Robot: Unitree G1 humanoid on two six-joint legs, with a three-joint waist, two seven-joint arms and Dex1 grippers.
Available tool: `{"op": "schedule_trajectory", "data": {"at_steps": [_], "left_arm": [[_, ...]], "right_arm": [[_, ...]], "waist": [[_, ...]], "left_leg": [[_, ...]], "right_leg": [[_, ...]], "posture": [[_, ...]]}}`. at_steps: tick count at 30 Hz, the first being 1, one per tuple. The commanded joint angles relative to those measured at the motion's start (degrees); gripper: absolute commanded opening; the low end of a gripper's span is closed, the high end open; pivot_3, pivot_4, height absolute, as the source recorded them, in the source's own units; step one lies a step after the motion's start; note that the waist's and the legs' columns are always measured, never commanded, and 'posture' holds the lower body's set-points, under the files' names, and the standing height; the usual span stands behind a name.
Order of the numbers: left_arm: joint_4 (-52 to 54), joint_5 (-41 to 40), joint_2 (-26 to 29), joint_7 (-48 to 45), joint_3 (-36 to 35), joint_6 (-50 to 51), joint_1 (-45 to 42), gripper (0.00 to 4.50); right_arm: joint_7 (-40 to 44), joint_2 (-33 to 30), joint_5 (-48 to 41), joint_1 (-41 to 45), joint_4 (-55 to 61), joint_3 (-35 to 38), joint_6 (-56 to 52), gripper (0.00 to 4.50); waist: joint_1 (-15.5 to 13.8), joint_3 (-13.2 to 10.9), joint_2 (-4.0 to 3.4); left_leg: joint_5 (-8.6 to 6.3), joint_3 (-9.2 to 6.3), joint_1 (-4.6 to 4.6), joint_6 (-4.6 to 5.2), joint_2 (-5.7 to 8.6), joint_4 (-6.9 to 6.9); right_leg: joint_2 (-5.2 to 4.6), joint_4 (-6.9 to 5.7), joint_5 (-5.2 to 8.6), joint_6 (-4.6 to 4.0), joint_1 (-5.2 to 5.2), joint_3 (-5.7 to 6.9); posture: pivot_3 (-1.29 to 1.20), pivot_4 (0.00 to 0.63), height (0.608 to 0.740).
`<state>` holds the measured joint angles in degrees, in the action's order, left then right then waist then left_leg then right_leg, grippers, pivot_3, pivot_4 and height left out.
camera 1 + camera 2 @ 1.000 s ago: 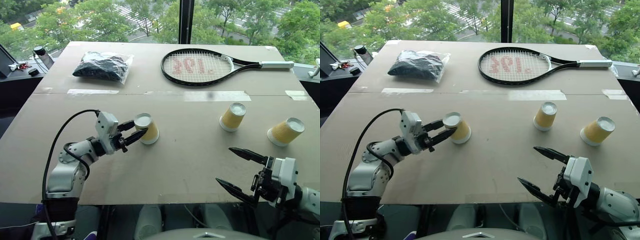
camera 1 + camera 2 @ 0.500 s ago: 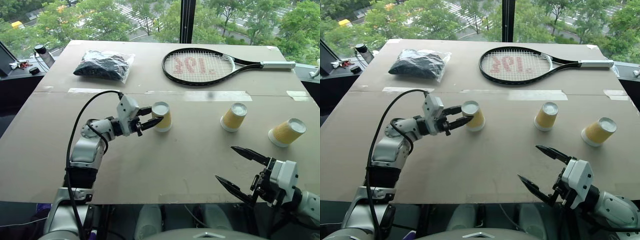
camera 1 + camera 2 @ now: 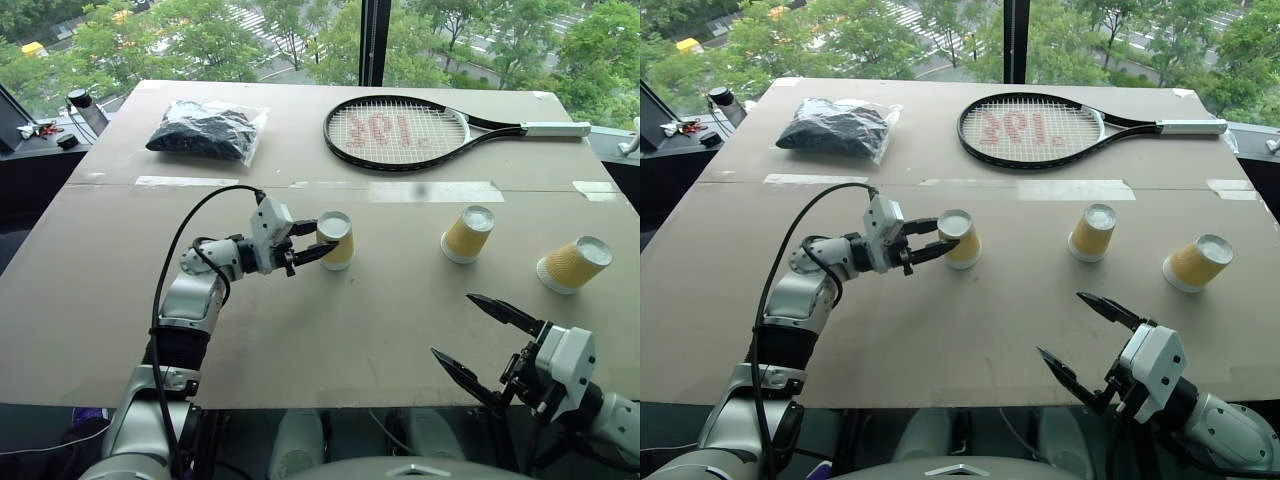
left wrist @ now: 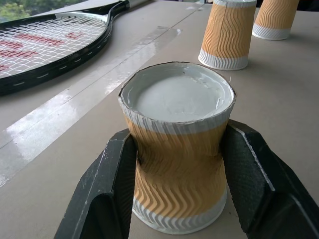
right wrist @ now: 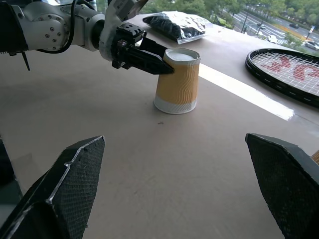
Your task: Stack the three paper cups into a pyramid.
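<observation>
The left gripper [image 3: 316,250] pinches an upside-down yellow-tan ribbed paper cup [image 3: 337,240] standing mid-table on the brown cardboard tabletop [image 3: 330,330]. Two matching cups [image 3: 467,234] [image 3: 572,264] stand at its three o'clock. The right gripper [image 3: 480,340], fingers wide and empty, hovers at five o'clock.

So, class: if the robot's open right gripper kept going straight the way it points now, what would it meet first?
Probably the paper cup held by the left gripper. It stands upside down ahead of the right gripper, with bare tabletop between. Depth is uncertain.
</observation>
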<state>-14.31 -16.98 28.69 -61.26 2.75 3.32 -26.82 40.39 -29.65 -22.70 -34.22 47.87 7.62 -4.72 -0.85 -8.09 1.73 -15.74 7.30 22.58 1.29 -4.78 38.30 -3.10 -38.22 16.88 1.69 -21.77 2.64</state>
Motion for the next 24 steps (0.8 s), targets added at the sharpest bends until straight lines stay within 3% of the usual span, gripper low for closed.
{"op": "schedule_trajectory", "data": {"at_steps": [1, 11, 12, 16, 24], "left_arm": [[0.4, 0.4, -0.6, 0.1, 0.3, -1.1, 0.2, 1.99], [1.2, -1.1, -1.2, -0.3, -0.5, 0.2, 1.2, 1.99], [1.9, -1.5, -1.1, -0.6, -0.6, 0.7, 1.5, 2.98], [4.6, -2.3, -0.5, 0.2, -1.5, 2.5, 2.3, 4.44], [19.5, -10.0, 5.2, 0.6, -8.6, 10.8, 12.1, 4.48]], "right_arm": [[-1.1, 0.5, -0.1, 0.1, 0.5, 1.1, 1.1, 4.5], [0.6, 1.3, -7.7, -0.8, 1.1, 4.9, 2.6, 4.5], [0.7, 1.3, -8.2, -0.7, 1.2, 5.0, 2.5, 4.5], [0.4, 1.2, -8.2, -0.6, 0.7, 5.4, 2.3, 4.5], [-13.1, 4.5, -0.4, 7.3, -3.2, 6.5, -3.2, 4.5]], "waist": [[0.0, 0.0, 0.0], [0.0, 0.0, -0.01], [0.0, 0.0, -0.01], [0.1, 0.0, -0.01], [0.6, 0.0, -0.04]], "left_leg": [[0.0, -0.01, 0.0, 0.0, 0.0, 0.0], [0.0, -0.03, 0.01, 0.0, 0.01, 0.0], [0.0, -0.03, 0.01, 0.0, 0.01, 0.0], [0.0, -0.03, 0.01, 0.0, 0.01, 0.0], [0.0, -0.1, 0.01, 0.0, -0.04, 0.0]], "right_leg": [[0.0, 0.0, 0.0, 0.0, 0.0, 0.0], [0.0, 0.0, 0.0, 0.0, 0.02, 0.01], [0.0, 0.0, 0.0, 0.0, 0.02, 0.0], [0.0, 0.0, 0.0, 0.0, 0.01, 0.0], [-0.03, -0.02, 0.0, 0.0, -0.01, -0.2]], "posture": [[0.0, 0.15, 0.74], [0.0, 0.15, 0.74], [0.0, 0.15, 0.74], [0.0, 0.15, 0.74], [0.0, 0.15, 0.74]]}}
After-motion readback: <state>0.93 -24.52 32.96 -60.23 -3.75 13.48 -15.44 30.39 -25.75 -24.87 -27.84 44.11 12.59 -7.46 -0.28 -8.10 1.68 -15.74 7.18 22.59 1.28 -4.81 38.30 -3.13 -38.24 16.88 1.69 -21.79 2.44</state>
